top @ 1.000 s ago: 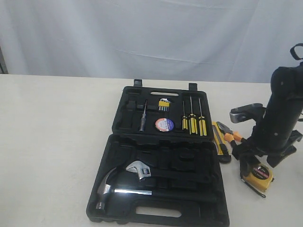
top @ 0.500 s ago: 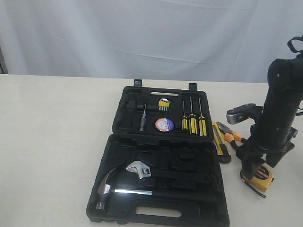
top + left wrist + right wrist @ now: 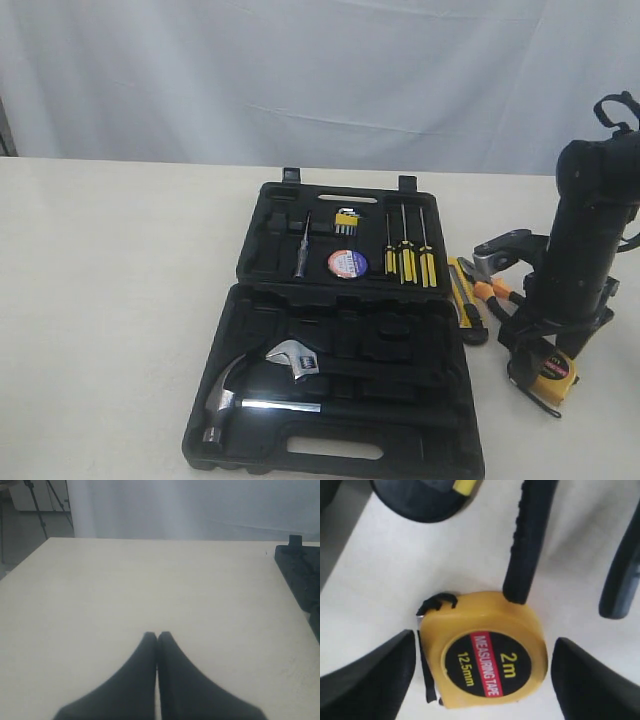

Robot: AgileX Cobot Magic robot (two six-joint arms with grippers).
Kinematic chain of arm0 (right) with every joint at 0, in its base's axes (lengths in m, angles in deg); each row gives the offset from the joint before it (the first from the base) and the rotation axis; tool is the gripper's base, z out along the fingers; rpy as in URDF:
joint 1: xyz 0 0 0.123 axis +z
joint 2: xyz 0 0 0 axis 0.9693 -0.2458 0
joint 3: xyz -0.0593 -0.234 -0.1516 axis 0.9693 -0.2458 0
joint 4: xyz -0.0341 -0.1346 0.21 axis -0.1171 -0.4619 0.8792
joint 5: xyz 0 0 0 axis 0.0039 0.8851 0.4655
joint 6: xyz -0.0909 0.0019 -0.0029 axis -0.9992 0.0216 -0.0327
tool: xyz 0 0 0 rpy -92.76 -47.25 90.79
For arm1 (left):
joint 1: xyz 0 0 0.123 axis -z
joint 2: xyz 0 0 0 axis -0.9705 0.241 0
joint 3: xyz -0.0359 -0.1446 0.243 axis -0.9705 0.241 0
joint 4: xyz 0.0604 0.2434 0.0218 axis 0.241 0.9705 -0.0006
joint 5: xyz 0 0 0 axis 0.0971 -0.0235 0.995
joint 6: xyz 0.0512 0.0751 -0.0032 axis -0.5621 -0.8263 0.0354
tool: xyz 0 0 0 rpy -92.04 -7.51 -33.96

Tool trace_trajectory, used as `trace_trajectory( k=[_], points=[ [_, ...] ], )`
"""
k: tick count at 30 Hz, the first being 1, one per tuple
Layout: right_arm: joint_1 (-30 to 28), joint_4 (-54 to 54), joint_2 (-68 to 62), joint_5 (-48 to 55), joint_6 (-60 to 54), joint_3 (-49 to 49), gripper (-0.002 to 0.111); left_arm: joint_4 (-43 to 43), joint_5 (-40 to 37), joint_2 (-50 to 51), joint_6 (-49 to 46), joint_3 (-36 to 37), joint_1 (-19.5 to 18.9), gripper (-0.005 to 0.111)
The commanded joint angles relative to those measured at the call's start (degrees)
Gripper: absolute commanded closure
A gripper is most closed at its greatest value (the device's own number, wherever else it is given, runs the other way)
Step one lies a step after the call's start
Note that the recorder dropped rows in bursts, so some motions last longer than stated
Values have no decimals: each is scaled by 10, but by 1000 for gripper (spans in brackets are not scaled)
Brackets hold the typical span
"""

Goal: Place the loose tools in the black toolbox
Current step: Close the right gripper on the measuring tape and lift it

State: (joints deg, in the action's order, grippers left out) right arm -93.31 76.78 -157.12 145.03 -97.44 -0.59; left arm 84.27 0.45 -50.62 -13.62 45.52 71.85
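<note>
**Right claw** [image 3: 484, 645]: lowered over the yellow tape measure [image 3: 548, 375], which has a round black label. The fingers [image 3: 367, 680] stand spread wide, one on each side of its case. A thin strip of tabletop shows between each finger and the case, so nothing is gripped.

**Tape measure:** it lies flat on the pale tabletop [image 3: 110, 300], off the right side of the large flat black moulded plastic toolbox [image 3: 240, 320] and level with its front half.

**Obstructions:**
- One black-sleeved handle end of the orange-and-black-handled pliers [image 3: 484, 290] butts against the tape measure's edge and appears to touch it. The other handle lies clear to one side.
- The yellow-black utility knife [image 3: 463, 298] lies just beside the pliers, between them and the toolbox's right wall.
- The tape measure's black strap runs along the side facing one finger.

**Toolbox:** open, both halves flat.
- Rear half: the black tape roll with white-blue-red label [image 3: 347, 263] sits in a recess. Three yellow-black screwdrivers [image 3: 406, 262] lie to its right and a slim grey tool [image 3: 301, 250] to its left.
- Front half: a steel hammer [image 3: 225, 395] and a steel wrench [image 3: 293, 358].

**Left claw** [image 3: 157, 634]: fingers pressed together on nothing, over bare tabletop. Only the toolbox's edge shows in its camera.
</note>
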Motion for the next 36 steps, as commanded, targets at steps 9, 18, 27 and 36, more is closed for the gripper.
trace_trajectory(
  k=[9,18,27,36],
  points=[
    [-3,-11,-18,3,12,3,52,0,3,-1,3,1,3,107],
    [-3,-11,-17,8,29,3,56,0,3,-1,3,1,3,107],
    [-3,-11,19,5,51,3,66,0,3,-1,3,1,3,107],
    [45,9,127,40,51,22,66,0,3,-1,3,1,3,107]
  ],
)
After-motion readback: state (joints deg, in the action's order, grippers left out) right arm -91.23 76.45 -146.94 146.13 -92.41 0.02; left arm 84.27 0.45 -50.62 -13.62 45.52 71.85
